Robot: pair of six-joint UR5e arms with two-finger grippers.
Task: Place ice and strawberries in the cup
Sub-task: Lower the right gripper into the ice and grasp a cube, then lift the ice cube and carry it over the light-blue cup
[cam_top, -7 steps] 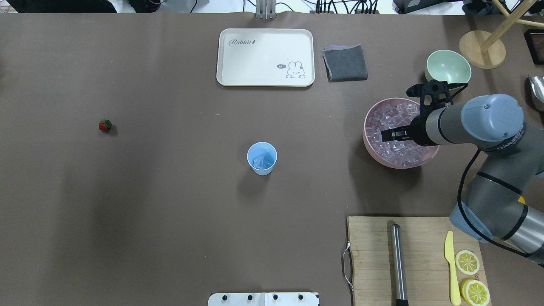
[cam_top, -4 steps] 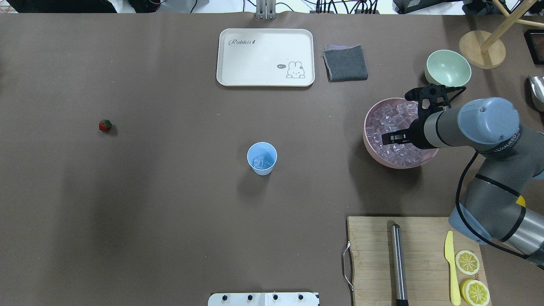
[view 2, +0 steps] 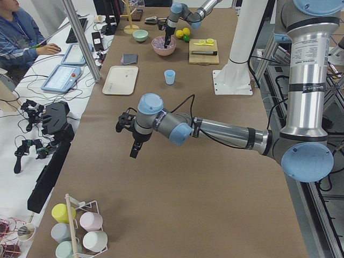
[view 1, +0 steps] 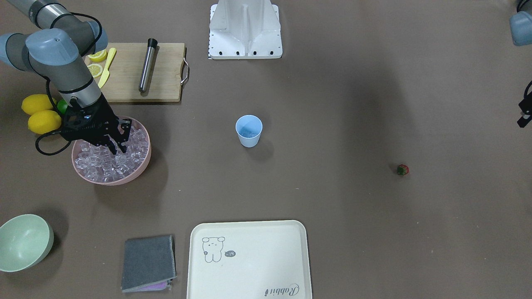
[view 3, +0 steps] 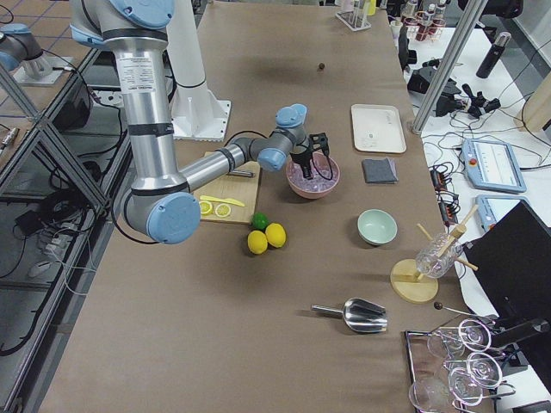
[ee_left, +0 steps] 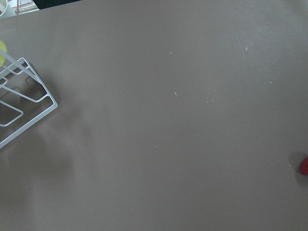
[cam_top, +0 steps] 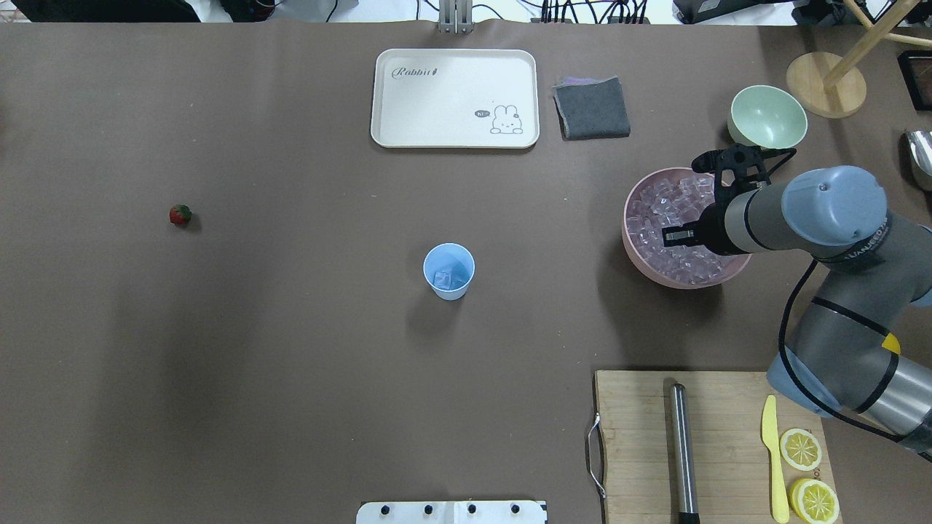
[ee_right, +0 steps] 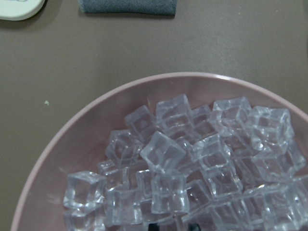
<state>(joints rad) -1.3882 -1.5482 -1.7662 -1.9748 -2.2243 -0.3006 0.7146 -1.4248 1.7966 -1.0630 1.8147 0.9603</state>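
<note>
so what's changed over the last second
The right arm lowered its jaws slightly deeper into the ice in the pink bowl and began closing them. Nothing was visibly gripped or released. The cup, the strawberry and everything else are unchanged.

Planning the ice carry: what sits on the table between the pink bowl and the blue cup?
Nothing: in the overhead view only bare brown table separates pink bowl and cup.
</note>
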